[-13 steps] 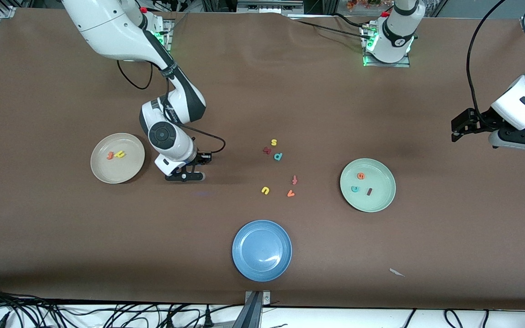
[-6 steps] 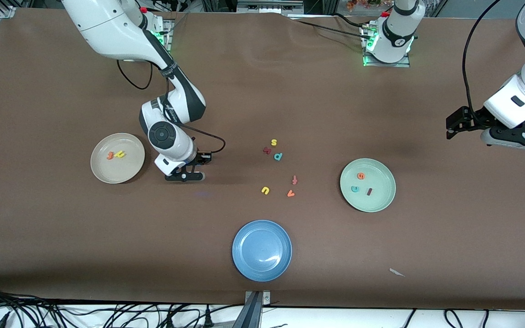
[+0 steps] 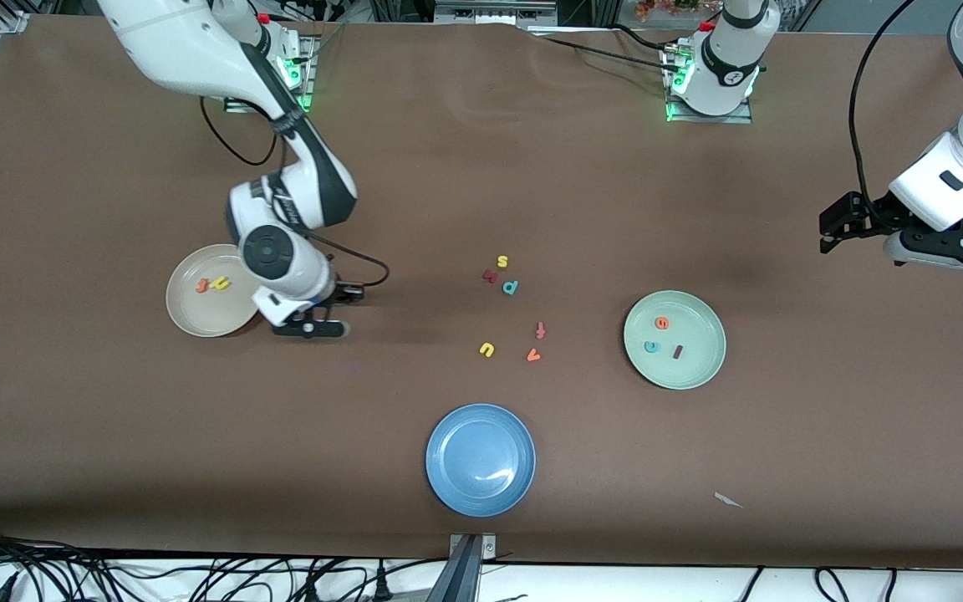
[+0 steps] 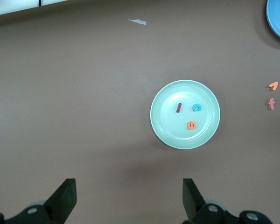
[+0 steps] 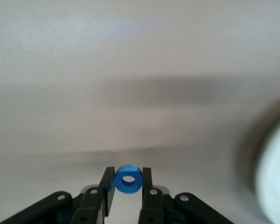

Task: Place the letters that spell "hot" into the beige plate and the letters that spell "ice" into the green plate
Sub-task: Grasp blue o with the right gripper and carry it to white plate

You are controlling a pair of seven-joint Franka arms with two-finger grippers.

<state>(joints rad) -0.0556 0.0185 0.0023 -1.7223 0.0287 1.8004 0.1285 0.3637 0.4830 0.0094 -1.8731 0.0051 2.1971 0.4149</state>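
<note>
My right gripper is shut on the blue ring-shaped "o", pinched between both fingers, and hangs over the table right beside the beige plate. In that plate lie the orange "t" and the yellow "h". The green plate holds the orange "e", the teal "c" and the maroon "i". My left gripper waits open and empty over the left arm's end of the table, with the green plate in its view.
Loose letters lie mid-table: yellow "s", a maroon letter, a teal letter, orange "f", orange "v", yellow "u". A blue plate sits nearest the front camera. A white scrap lies nearby.
My right arm has lifted the blue "o" and moved it a little toward the beige plate. The left gripper has stayed nearly still.
</note>
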